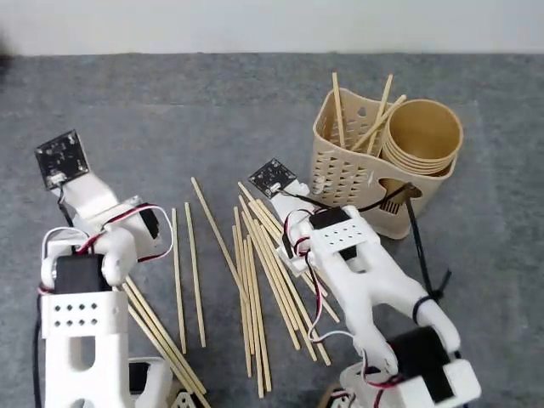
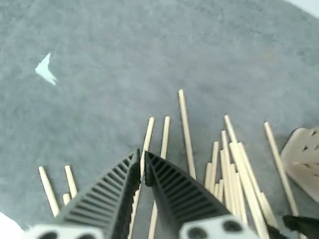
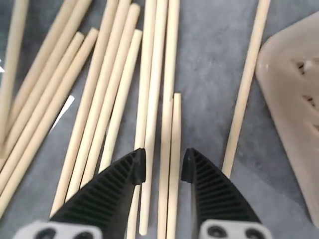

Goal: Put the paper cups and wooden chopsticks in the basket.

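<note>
Paper cups (image 1: 422,136) sit nested in one stack inside the cream basket (image 1: 340,174). At least four rims show, though the exact number cannot be read. Three chopsticks (image 1: 337,102) stand in the same basket beside the cups, leaning at different angles. Well over a dozen more lie loose on the carpet (image 1: 476,280). The thickest spread (image 1: 255,280) fans out just beside the basket, a separate pair (image 1: 177,272) lies farther from it, and a small bundle (image 1: 161,331) lies farther still, partly under an arm.

Only the high view takes in the cups and the sticks already in the basket. The wrist views catch no more than a corner of the basket wall (image 2: 304,159) (image 3: 299,99).

The left gripper (image 2: 142,159) hangs over the separate pair, well apart from the basket. Its fingers are drawn almost together with nothing gripped between them. The right gripper (image 3: 163,167) hovers just beside the basket with its fingers partly open, two sticks lying side by side under the gap.

The left wrist view also picks out a small white scrap (image 2: 46,69) on the carpet, far from the basket. The surface is a grey, short-pile carpet, and a pale wall (image 1: 272,25) runs along its far edge behind the basket.
</note>
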Tool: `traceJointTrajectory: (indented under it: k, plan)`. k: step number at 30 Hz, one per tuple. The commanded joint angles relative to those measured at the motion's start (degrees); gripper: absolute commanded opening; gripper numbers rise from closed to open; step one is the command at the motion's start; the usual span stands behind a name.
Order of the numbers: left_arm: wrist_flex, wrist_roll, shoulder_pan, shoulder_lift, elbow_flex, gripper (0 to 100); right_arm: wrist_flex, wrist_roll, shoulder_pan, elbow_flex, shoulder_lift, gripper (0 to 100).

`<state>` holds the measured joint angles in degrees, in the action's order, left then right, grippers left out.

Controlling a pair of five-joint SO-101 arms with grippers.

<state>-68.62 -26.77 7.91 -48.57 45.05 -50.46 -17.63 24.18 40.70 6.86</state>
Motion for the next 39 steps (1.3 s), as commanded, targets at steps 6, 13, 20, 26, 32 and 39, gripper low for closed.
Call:
traceJointTrajectory:
  k: [6,13,20,26,32,39]
  plan:
    - [8.18,-0.18,0.53,-2.02,7.08,1,4.0,-0.62,0.48,-3.16,-2.68,14.3]
    - [14.07,-0.26,0.53,-2.02,14.11,1,4.97,-0.7,-1.8,-4.22,-6.02,14.3]
    - [17.41,-0.35,0.44,-2.02,18.42,1,-0.04,-0.7,-0.04,-7.82,-9.54,14.1]
    - [21.8,-0.35,0.26,-2.02,23.78,1,-0.31,-2.2,0.66,-7.91,-9.54,1.1]
    - [22.51,-0.35,0.18,-2.02,24.75,1,-0.66,-3.34,0.66,-7.91,-9.36,0.8]
    - [22.33,-0.35,0.35,-2.02,24.92,1,-4.7,-3.25,0.66,-7.91,-1.45,0.8]
